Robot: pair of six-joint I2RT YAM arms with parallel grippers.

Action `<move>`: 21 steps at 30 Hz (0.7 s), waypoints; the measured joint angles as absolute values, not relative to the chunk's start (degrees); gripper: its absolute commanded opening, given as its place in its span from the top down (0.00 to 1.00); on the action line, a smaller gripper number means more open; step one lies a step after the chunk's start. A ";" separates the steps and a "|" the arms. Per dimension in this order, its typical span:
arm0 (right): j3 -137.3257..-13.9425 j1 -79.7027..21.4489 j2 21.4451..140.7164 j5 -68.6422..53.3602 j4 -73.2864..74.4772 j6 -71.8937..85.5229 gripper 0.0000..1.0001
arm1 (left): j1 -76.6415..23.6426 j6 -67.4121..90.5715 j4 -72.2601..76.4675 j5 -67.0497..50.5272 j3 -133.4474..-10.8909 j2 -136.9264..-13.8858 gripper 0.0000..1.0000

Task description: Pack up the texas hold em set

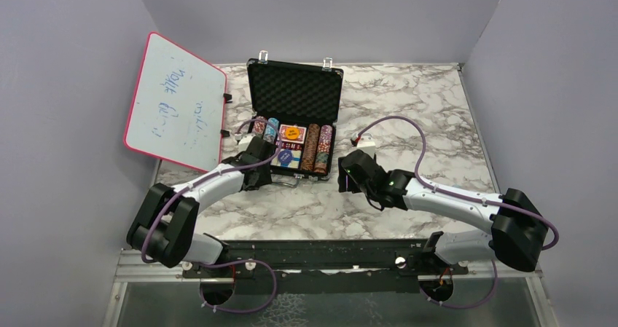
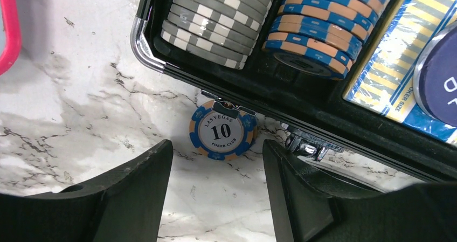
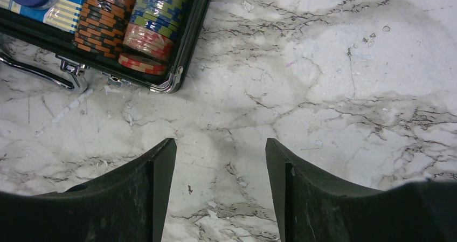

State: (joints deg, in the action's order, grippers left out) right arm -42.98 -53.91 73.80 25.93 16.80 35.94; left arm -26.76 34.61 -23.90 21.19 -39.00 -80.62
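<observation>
Lying open mid-frame on the bench [image 1: 423, 101], the black briefcase [image 1: 294, 94] already holds rows of chips [image 1: 318, 148] and a blue deck [image 2: 388, 48]. One blue chip [image 2: 221, 132] rests outside against its front wall; the lid needs closing. Left jaws hover spread just short of that chip, empty. Right jaws gape empty over bare marble.

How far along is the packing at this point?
Done: chip rows, card deck and buttons sit in the open briefcase. In hand: nothing. The left gripper hangs open over a loose 10 chip on the table by the case front. The right gripper is open and empty. Left: pack that chip, close the lid.
</observation>
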 measured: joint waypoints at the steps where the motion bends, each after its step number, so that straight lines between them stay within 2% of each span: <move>1: -42.98 -53.91 73.80 25.93 16.82 35.94 0.35 | -26.76 34.81 -22.63 21.21 -38.09 -80.20 0.36; 8: -43.00 -53.91 73.80 25.93 16.82 35.94 0.35 | -27.18 36.91 -19.84 21.39 -36.67 -79.92 0.53; 12: -43.00 -53.91 73.80 25.93 16.82 35.94 0.35 | -27.22 39.75 -18.41 23.99 -37.74 -81.54 0.56; 17: -43.00 -53.91 73.80 25.93 16.82 35.94 0.35 | -27.53 42.70 -18.74 25.89 -37.63 -81.43 0.51; 21: -43.00 -53.91 73.80 25.93 16.82 35.94 0.35 | -27.51 44.12 -18.35 26.68 -37.01 -81.06 0.38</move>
